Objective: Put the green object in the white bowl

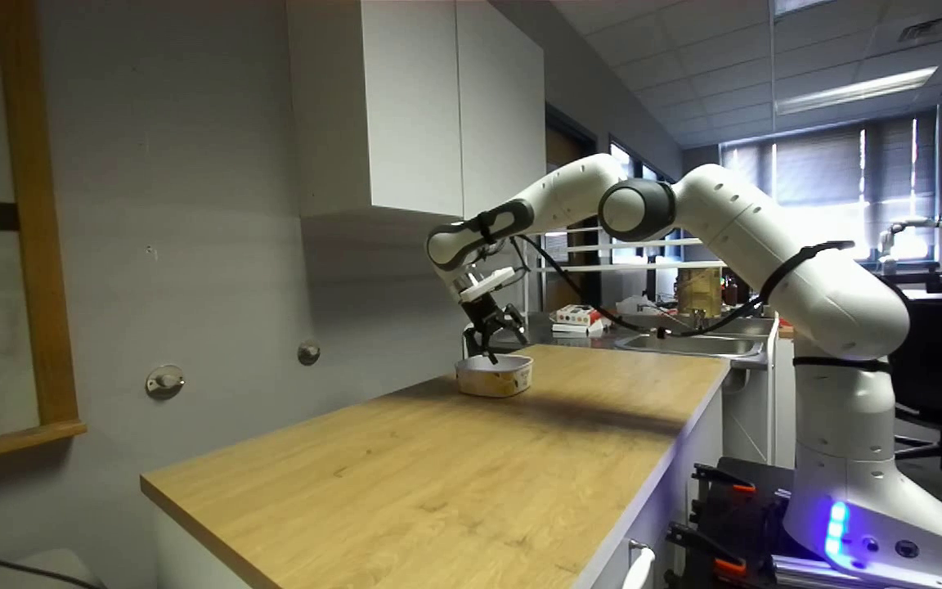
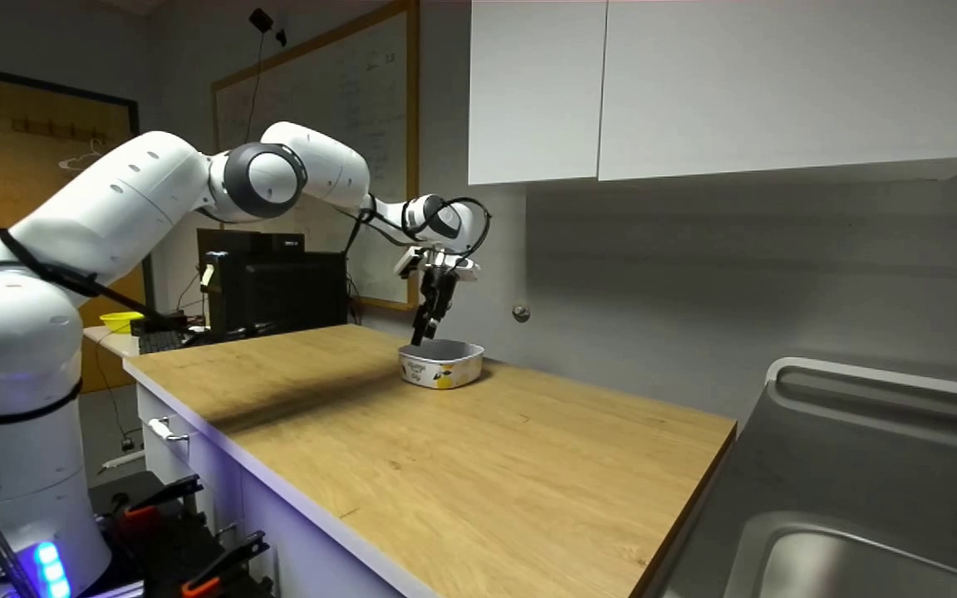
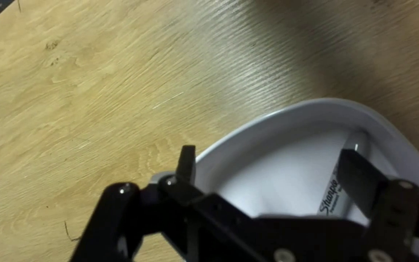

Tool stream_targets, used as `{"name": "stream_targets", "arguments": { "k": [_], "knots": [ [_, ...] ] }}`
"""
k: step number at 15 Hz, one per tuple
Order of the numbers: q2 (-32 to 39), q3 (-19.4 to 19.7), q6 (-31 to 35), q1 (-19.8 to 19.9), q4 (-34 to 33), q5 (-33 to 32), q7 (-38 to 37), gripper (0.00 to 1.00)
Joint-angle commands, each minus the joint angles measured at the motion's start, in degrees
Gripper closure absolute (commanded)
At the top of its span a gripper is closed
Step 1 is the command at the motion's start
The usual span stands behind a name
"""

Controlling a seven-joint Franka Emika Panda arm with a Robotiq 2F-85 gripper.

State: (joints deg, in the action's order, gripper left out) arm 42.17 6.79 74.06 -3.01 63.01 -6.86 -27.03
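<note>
The white bowl [image 1: 491, 381] stands on the wooden counter near the wall. It has printed yellow fruit on its side in an exterior view [image 2: 443, 374], and its pale inside fills the lower right of the wrist view [image 3: 324, 111]. A grey marker [image 3: 331, 199] with "Sharpie" lettering lies inside the bowl, partly hidden by a finger and the gripper body. No green surface shows; the green object is hidden or out of view. My gripper [image 1: 508, 350] points down at the bowl in both exterior views [image 2: 422, 334]. Its fingers [image 3: 268, 150] are wide apart, with nothing between them.
The wooden counter [image 1: 438, 458] runs along the grey wall. White cabinets [image 2: 736, 83] hang above it. A metal sink [image 2: 861, 465] adjoins one end. A box [image 1: 577, 316] and other items stand by the sink in an exterior view.
</note>
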Motion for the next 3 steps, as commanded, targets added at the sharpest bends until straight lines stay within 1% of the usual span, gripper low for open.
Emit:
{"name": "stream_targets", "arguments": {
  "k": [1,3],
  "knots": [
    [-4.6,-0.61,1.01,1.19,4.13,2.06,1.18,0.0],
    [-7.87,-0.89,1.54,1.88,7.32,3.22,2.59,0.0]
  ]
}}
